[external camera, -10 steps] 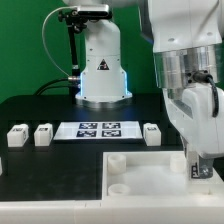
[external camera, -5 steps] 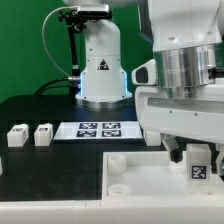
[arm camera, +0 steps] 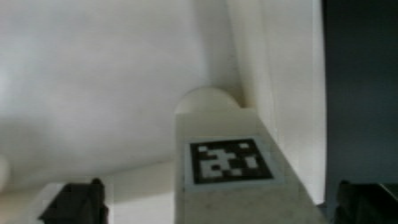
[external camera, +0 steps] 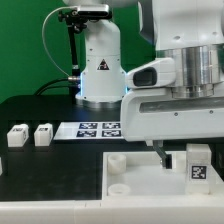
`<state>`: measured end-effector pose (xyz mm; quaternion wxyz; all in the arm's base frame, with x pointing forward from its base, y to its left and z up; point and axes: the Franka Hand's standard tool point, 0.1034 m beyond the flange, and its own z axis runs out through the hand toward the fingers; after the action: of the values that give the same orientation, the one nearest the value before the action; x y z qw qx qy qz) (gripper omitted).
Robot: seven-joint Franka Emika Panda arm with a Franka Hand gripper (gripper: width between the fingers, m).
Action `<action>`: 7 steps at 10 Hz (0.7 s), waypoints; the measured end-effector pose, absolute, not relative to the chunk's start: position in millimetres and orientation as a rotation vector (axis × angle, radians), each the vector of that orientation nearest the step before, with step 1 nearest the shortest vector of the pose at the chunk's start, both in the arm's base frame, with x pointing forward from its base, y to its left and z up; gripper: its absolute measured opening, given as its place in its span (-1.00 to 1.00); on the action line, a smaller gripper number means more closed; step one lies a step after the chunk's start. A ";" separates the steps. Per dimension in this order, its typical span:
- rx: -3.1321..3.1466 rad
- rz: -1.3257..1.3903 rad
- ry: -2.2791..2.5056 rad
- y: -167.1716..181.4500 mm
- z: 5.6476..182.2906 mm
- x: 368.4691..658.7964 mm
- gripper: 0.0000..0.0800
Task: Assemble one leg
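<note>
A leg [external camera: 198, 166], a small white block with a black-and-white tag, stands upright at the near right corner of the large white tray-like piece [external camera: 140, 186]. My gripper [external camera: 192, 158] straddles it from above. In the wrist view the leg [arm camera: 233, 160] stands between my two dark fingertips [arm camera: 75, 202], with a gap on each side, so my gripper [arm camera: 221, 206] is open and not touching it. The tray-like piece's white surface [arm camera: 107, 90] fills the left and middle of that view, with the black table down the right side. Two more legs [external camera: 17, 136] [external camera: 43, 133] lie on the black table at the exterior view's left.
The marker board [external camera: 98, 128] lies flat on the table in front of the robot's white base [external camera: 102, 70]. A raised corner socket [external camera: 117, 160] shows on the tray-like piece's near-left corner. My wide gripper body hides the table behind it on the right.
My gripper has turned about its vertical axis over the leg, so its broad side now faces the exterior camera. It now hides the leg that lay right of the marker board.
</note>
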<state>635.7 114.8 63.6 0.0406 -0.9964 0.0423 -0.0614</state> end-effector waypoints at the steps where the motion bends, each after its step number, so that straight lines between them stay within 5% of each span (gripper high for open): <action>1: -3.051 -0.186 0.141 114.5 63.0 635.5 0.62; 3: -3.039 -0.180 0.252 114.7 62.5 635.2 -0.03; 4: -3.012 -0.171 0.415 115.3 62.4 635.1 -0.03; 5: -2.981 -0.163 0.566 115.2 62.5 635.3 -0.28; 7: -2.827 -0.113 1.073 116.3 62.7 636.3 -0.28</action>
<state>636.3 116.3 62.7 0.0576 -0.9327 0.3540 -0.0373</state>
